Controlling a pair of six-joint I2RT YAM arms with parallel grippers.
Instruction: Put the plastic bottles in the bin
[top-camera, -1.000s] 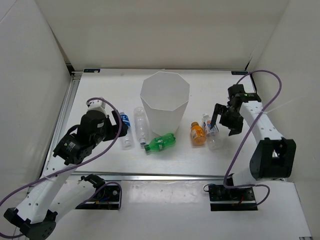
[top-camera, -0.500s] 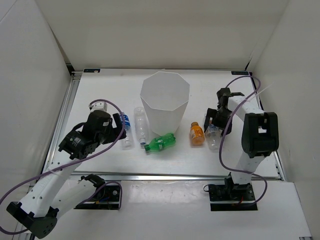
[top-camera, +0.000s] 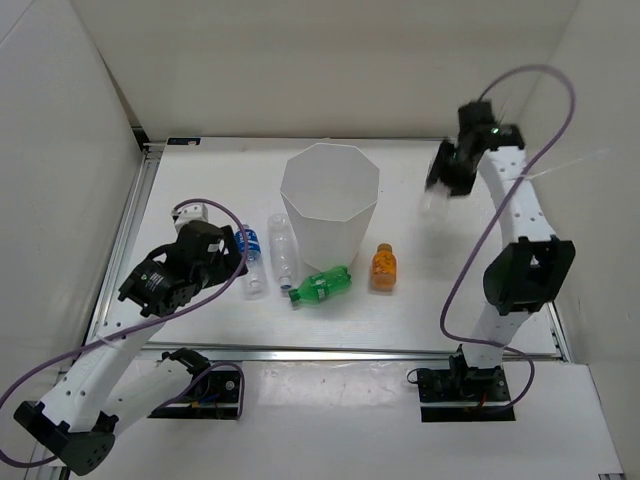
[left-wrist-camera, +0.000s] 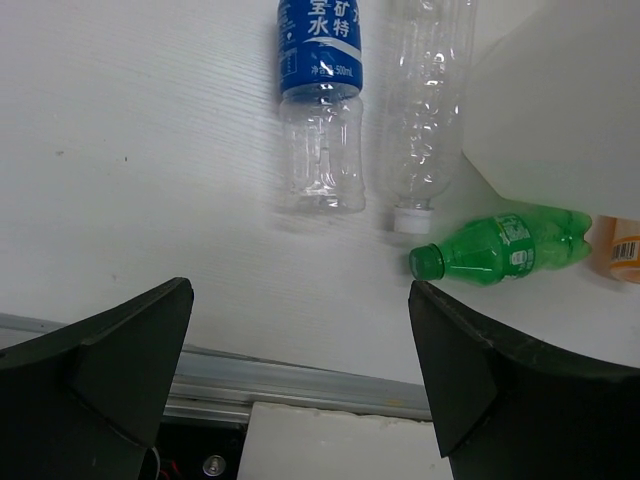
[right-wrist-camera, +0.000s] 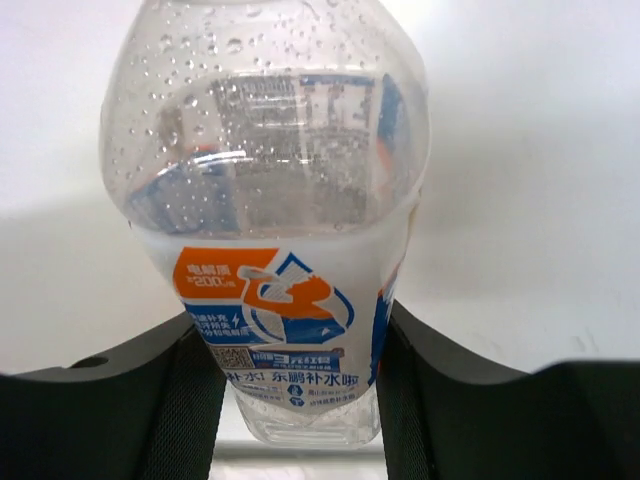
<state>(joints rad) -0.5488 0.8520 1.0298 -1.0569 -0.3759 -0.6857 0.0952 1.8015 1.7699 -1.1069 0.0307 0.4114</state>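
The white faceted bin (top-camera: 329, 215) stands open-topped at the table's middle. My right gripper (top-camera: 443, 180) (right-wrist-camera: 300, 370) is raised to the right of the bin, shut on a clear plastic bottle with a white, orange and blue label (right-wrist-camera: 270, 200) (top-camera: 432, 198). To the left of the bin lie a blue-labelled bottle (top-camera: 250, 255) (left-wrist-camera: 320, 110) and a plain clear bottle (top-camera: 283, 250) (left-wrist-camera: 425, 110). A green bottle (top-camera: 322, 285) (left-wrist-camera: 500, 250) and an orange one (top-camera: 382, 267) (left-wrist-camera: 622, 250) lie in front of it. My left gripper (top-camera: 238, 258) (left-wrist-camera: 300, 290) hovers open, close to the blue-labelled bottle.
A metal rail (top-camera: 350, 350) runs along the table's near edge, seen under my left fingers (left-wrist-camera: 300, 390). White walls enclose the table at the left, back and right. The right arm's purple cable (top-camera: 545, 110) loops high beside the right wall.
My right gripper closed on the white-labelled bottle and lifted it from beside the orange bottle, up toward the back right. The orange bottle shifted slightly left. The left arm barely moved.
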